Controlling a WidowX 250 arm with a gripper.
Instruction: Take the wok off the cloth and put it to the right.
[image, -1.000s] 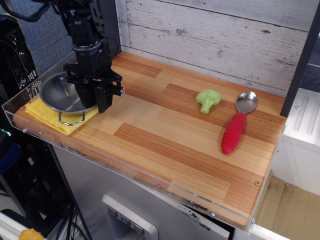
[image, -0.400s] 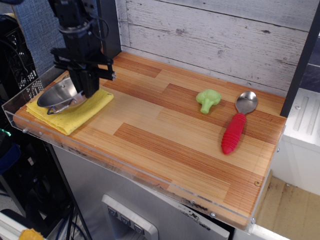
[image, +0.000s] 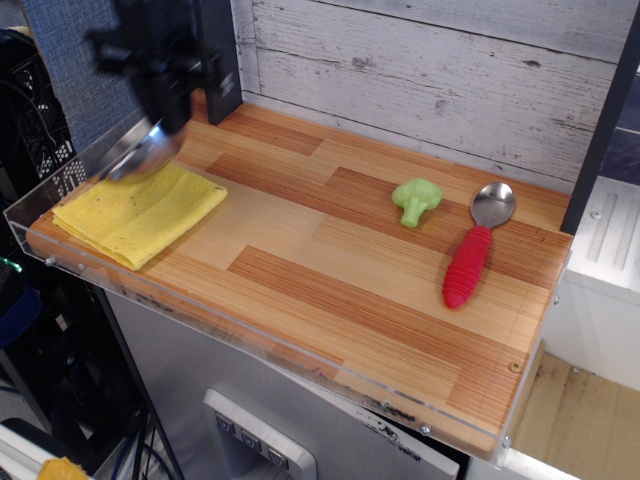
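The steel wok (image: 137, 155) hangs tilted in the air above the far left part of the yellow cloth (image: 140, 215), clear of it. My gripper (image: 165, 112) is blurred by motion at the top left and is shut on the wok's right rim. The wok's wire handles are lost in the blur. The cloth lies flat and bare at the left end of the wooden table (image: 330, 270).
A green toy broccoli (image: 416, 200) and a red-handled metal spoon (image: 470, 262) lie on the right part of the table. A wooden plank wall (image: 430, 80) stands behind. A clear plastic lip (image: 230, 335) runs along the front and left edges.
My gripper has risen with the wok in it. The wok has come off the cloth and tilted, and most of the cloth now shows.
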